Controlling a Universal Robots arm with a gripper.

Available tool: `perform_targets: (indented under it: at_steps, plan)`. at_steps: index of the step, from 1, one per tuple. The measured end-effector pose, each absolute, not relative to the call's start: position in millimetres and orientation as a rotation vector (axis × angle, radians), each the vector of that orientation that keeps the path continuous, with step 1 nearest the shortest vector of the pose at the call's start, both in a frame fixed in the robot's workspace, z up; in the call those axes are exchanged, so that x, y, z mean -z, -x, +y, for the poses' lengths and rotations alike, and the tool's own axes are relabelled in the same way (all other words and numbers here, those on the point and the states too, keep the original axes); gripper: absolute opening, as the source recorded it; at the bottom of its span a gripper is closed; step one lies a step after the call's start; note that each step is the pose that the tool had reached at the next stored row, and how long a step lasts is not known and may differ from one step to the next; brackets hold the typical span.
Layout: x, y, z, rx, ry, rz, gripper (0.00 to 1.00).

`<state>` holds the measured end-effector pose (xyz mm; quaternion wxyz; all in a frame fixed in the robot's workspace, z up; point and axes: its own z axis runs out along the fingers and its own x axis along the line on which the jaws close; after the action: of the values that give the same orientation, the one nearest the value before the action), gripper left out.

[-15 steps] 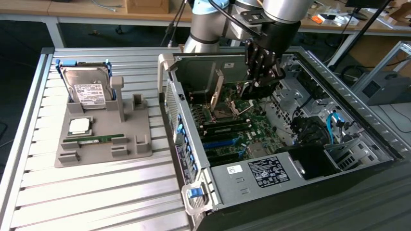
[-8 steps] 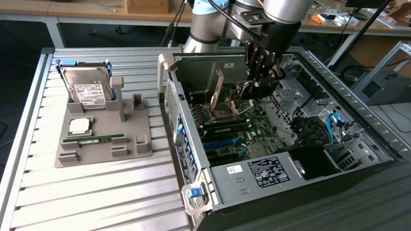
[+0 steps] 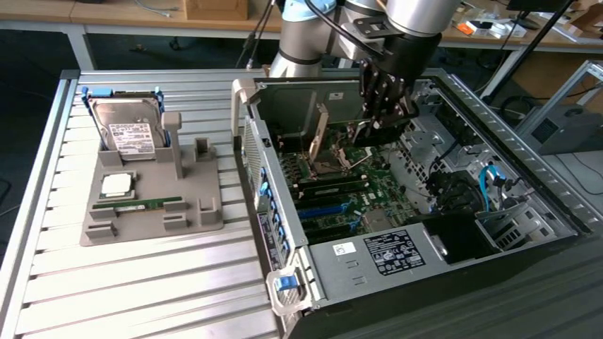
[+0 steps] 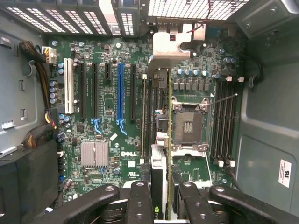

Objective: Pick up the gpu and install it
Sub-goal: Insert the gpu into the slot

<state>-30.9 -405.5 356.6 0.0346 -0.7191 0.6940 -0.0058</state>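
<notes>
Dark gpu (image 4: pixel 160 107) edge-on, seemingly clamped, centred in end effector (image 4: pixel 162 198)

Bright even light, soft shadows, mild glare, dim corners

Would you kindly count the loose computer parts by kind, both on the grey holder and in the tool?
Hard drive: 1
Processor chip: 1
Memory stick: 1
Graphics card, gripped in the tool: 1
Total: 4
</notes>
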Motion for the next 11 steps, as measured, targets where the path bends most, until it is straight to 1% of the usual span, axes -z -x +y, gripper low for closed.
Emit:
perform_targets:
  at_steps: [11]
  plan:
    - [-353.2,31.1,-409.9,0.023,2.213,2.136,0.27]
